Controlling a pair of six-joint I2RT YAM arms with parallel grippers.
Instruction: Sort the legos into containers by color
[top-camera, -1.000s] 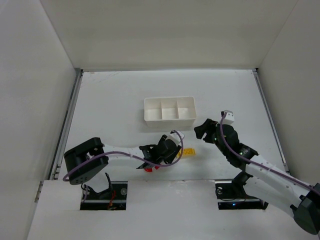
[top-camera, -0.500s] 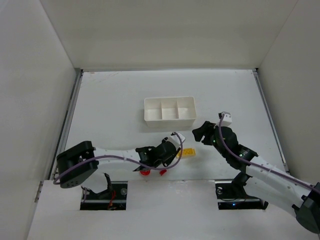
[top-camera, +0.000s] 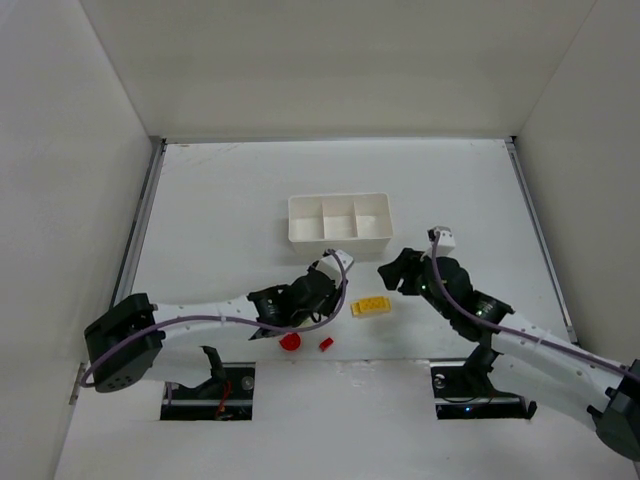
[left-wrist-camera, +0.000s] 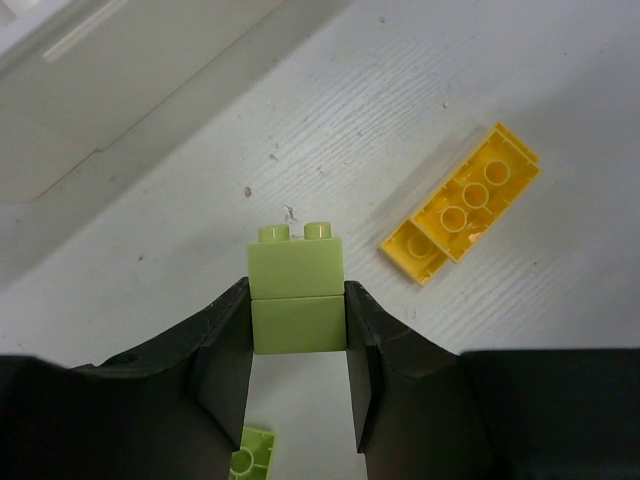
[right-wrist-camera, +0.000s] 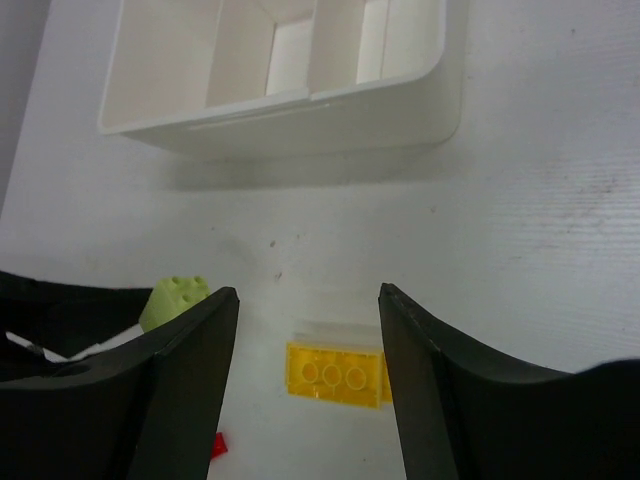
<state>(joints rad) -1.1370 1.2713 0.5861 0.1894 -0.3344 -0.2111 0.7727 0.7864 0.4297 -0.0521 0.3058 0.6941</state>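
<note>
The left claw (left-wrist-camera: 298, 322) squeezes a light-green brick (left-wrist-camera: 297, 285) tight, and the right claw (right-wrist-camera: 305, 295) is wide open and empty near the yellow brick (right-wrist-camera: 336, 376).

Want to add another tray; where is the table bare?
Bare: table behind the white tray to the back wall, and either side. Crowded: near strip, holding left pincer with green brick, right pincer, yellow brick, red pieces.
</note>
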